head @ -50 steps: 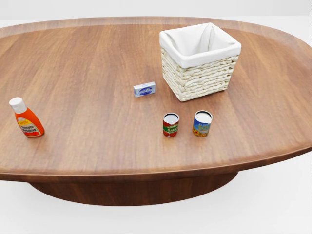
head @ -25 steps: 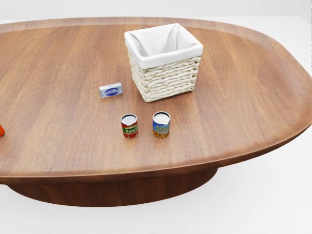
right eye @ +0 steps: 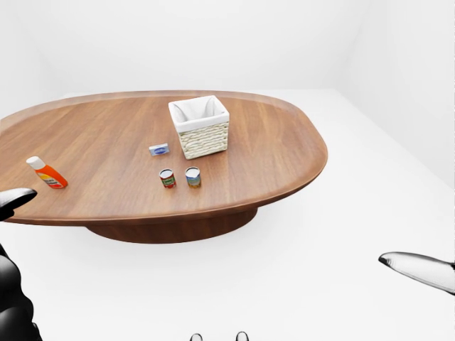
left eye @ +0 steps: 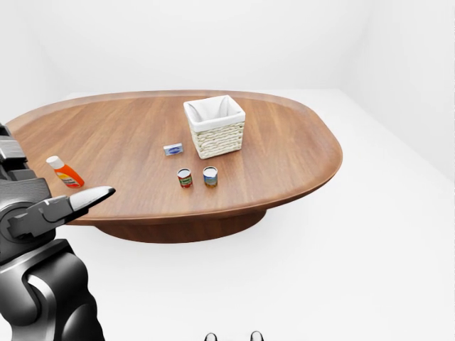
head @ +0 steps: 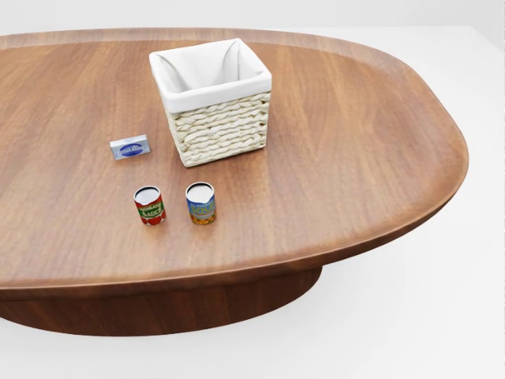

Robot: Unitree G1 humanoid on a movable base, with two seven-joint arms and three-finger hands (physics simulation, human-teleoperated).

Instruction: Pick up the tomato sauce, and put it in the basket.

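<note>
Left-eye view: tomato sauce (left eye: pixel 185 177) stands well right of left hand (left eye: pixel 67 207), grip unclear.

Table (head: pixel 355 158): warm brown wood grain. Basket (head: pixel 217 130): cream woven weave w/ white cloth liner. Tomato sauce (head: pixel 149 205): red can, green label band, pale lid. 2nd can (head: pixel 200 203): blue w/ yellow-orange print. Small box (head: pixel 130 148): grey-white, blue oval. Bottle (left eye: pixel 65 172): orange, white cap.

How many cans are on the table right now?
2. The red-labelled can and the blue-labelled can stand side by side, apart, below the basket in the head view. None looks hidden.
</note>
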